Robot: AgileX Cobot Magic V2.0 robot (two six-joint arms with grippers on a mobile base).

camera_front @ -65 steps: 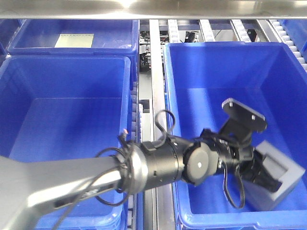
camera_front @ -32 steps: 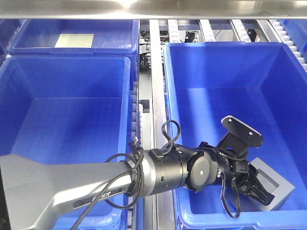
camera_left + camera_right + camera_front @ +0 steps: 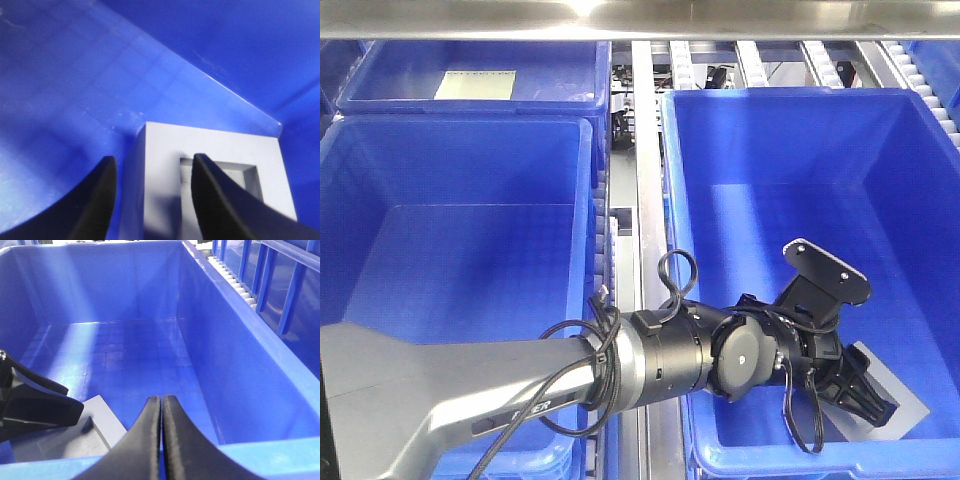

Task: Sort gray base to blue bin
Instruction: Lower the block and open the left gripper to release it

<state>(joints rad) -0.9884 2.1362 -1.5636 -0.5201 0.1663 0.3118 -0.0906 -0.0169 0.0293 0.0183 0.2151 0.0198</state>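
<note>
Now | left gripper [image 3: 150,192] is gaping, holding nothing | base [image 3: 210,175] is lying on bin [image 3: 770,160] floor directly under it, recess up | right gripper [image 3: 161,432] is pinched closed, empty, hovering alongside

left blue crate [image 3: 455,260], rear crate [image 3: 470,75], roller rails [image 3: 645,150]

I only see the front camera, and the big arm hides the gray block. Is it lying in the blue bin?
Observer: Yes. The left wrist camera shows the gray base on the blue bin floor, recess facing the camera.
Operator: Is the claw open?
Observer: The left gripper is open, one finger over the recess, one outside the block's wall.
Operator: Where's the other arm?
Observer: The right gripper is shut, by the bin's near rim.
</note>
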